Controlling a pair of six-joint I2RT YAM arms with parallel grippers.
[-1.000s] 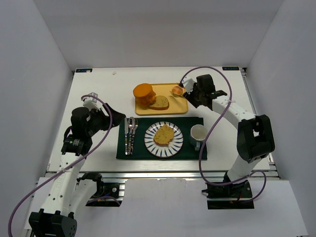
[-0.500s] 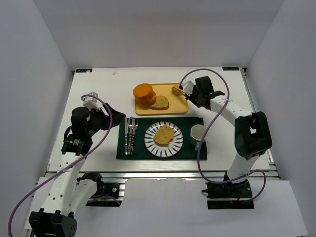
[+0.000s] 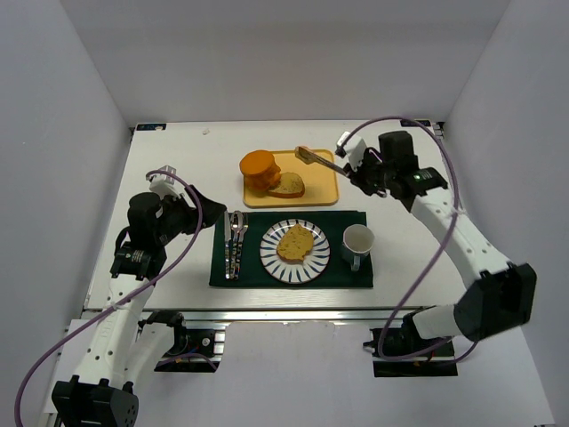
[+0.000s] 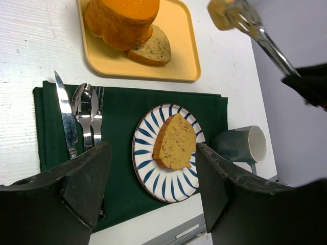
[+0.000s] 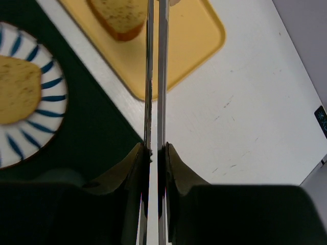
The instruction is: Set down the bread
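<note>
**Bread in the tongs over the tray's far edge**

White walls close the table (image 3: 178, 151) on 3 sides. Bare table shows left of the yellow tray (image 3: 324, 191) and right of the green mat (image 3: 347, 276). The mat carries the cutlery (image 3: 235, 240), a striped plate (image 3: 268, 252) with 1 golden slice (image 3: 295, 242), and a mug (image 3: 357, 240) just beside the plate.

The right hand (image 5: 156, 153) is pressed together on the tongs (image 3: 327, 162), which reach left from it. The bread (image 3: 305, 153) is pinched at their tip, above the tray's far edge, near the orange stack (image 3: 259, 166) and greyish slice (image 3: 289, 185). It is well apart from the plate.

The left hand (image 4: 153, 153) is spread wide, empty, left of the mat.
</note>
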